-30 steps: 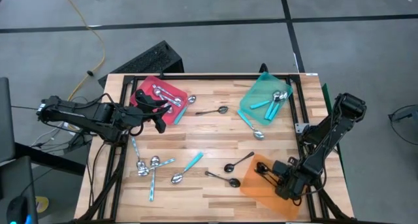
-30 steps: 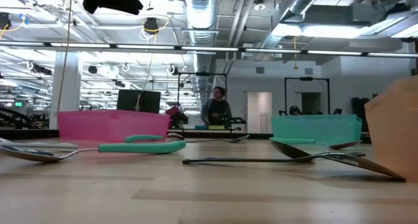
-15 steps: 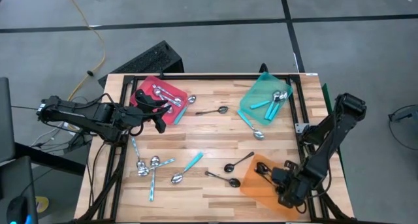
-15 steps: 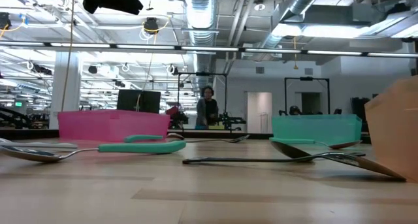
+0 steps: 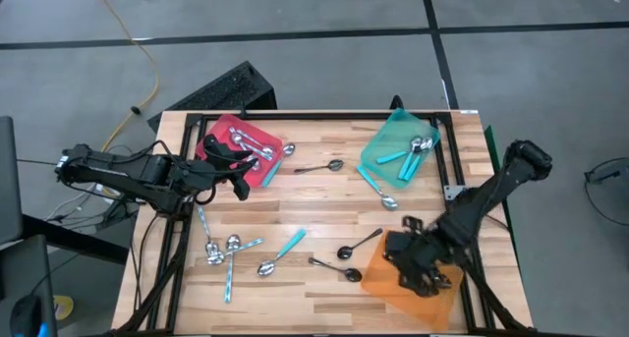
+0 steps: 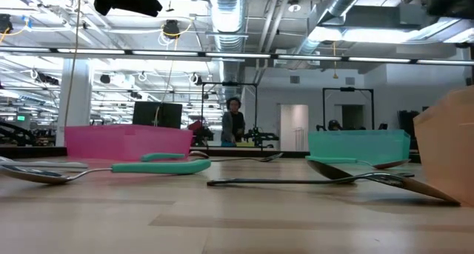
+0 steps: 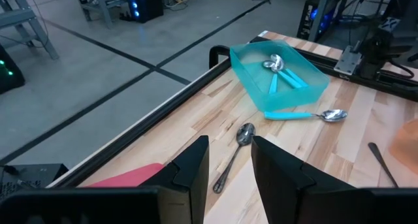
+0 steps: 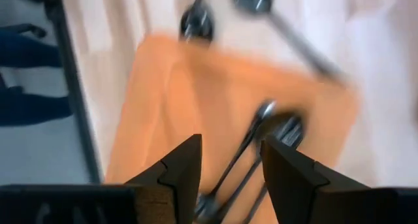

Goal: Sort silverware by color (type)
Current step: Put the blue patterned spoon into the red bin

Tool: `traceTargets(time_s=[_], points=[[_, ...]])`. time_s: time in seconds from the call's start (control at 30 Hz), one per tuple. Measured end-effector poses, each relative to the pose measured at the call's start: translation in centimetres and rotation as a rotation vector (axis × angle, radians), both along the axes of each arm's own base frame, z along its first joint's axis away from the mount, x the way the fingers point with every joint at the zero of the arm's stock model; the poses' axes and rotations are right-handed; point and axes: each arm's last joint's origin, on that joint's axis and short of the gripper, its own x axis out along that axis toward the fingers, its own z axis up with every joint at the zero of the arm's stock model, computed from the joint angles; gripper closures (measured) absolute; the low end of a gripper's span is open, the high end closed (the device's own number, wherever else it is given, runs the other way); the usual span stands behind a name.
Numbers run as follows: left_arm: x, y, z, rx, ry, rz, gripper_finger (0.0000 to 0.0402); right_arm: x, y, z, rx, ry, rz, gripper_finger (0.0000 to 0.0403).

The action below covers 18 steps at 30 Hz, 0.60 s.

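**Right claw over the orange tray**

We see the right gripper (image 5: 411, 268) above the orange tray (image 5: 381, 281), fingers apart and empty, black spoons (image 8: 255, 136) lying inside. The left gripper (image 5: 239, 170), also parted, hangs over the red tray (image 5: 214, 131). More spoons (image 5: 228, 251) lie loose on the table (image 5: 324, 204).

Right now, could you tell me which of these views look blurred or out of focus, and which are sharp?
The right wrist view is motion-smeared: the translucent orange tray and the dark black spoons in it show streaked edges. The low view is soft up close, on the near dark spoon. The high view and the left wrist view are sharp, the translucent teal tray crisp.
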Motion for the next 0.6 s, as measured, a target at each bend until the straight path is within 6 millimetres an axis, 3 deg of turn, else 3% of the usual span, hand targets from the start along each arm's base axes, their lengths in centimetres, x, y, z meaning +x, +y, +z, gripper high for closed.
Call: traceTargets(time_s=[0.33,0.6], points=[[0.0,0.0,0.0,-0.018,-0.008,-0.001,0.0301,4.7,-6.5,0.4,-0.105,-0.121,0.005,0.0223],[-0.4,-0.3,-0.9,-0.091,0.102,-0.113,0.0301,7.6,-9.7,0.7,-0.134,-0.267,-0.022,0.0223]])
